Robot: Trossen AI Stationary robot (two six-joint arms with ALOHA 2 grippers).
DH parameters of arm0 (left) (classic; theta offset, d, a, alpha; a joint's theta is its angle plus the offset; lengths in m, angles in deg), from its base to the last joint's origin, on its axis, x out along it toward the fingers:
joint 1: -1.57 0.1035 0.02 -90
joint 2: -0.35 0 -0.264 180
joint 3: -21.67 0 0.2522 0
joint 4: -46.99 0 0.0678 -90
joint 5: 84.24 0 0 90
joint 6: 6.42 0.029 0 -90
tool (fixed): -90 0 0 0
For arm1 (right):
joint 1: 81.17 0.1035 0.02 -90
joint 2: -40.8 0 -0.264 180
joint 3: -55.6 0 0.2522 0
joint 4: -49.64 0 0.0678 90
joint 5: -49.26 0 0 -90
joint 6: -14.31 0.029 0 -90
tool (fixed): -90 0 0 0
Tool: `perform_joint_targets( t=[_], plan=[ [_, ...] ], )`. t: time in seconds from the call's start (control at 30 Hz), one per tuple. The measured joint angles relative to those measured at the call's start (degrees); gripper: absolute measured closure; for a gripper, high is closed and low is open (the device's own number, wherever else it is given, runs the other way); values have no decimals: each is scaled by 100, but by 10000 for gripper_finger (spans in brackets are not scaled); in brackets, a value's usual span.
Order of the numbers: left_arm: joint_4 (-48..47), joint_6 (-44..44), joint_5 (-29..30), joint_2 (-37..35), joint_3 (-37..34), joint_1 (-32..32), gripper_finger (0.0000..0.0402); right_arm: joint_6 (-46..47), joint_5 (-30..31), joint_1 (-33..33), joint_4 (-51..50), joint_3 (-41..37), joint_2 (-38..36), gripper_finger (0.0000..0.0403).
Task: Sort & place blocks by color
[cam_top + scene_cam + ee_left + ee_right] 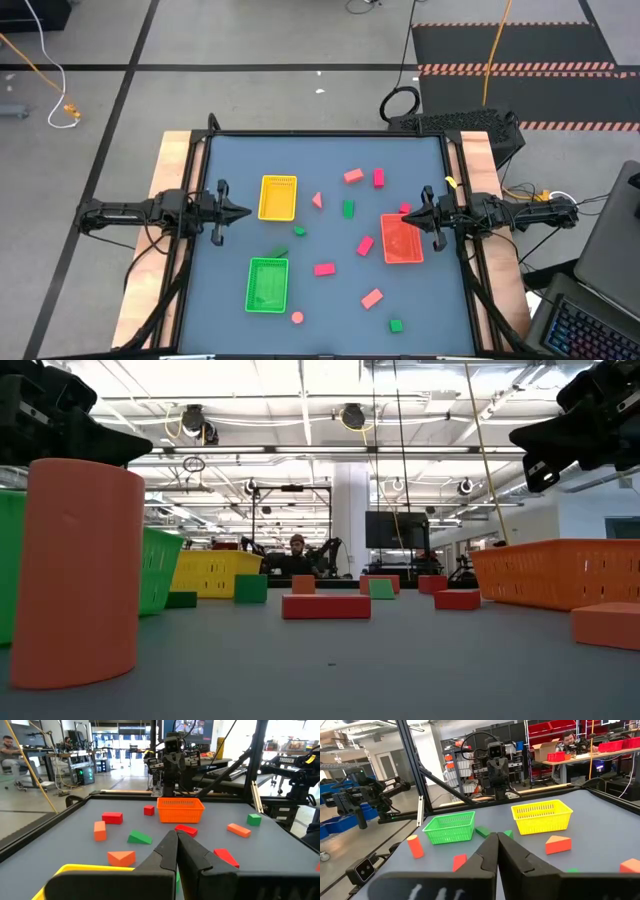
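The left gripper (243,212) has its two fingers pressed together, grasping nothing, and it hangs above the table (230,160) at the 9 o'clock edge, just beside the yellow tray (278,197). Its arm lies stretched and level, pointing to 3 o'clock. The right gripper (407,219) is also clenched and empty. It hovers over the 3 o'clock side, above the red tray (401,240), and its arm points to 9 o'clock.

No block touches any finger. The blocks lie scattered between the two grippers. A salmon triangle (317,200) and a green wedge (348,209) are near the middle. A red block (379,178) and a salmon block (353,176) lie toward 12 o'clock. The round salmon block (297,318) stands toward 6 o'clock, beside the green tray (268,284). A small green cube (396,325) lies toward 5 o'clock.
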Motion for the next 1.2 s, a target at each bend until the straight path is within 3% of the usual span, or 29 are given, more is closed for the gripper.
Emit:
perform_joint_targets(
  t=[1.2],
  plan=[
    [0,0,-1,-1,-1,2,398,109,22,2,2,2,-2,403]
  ],
)
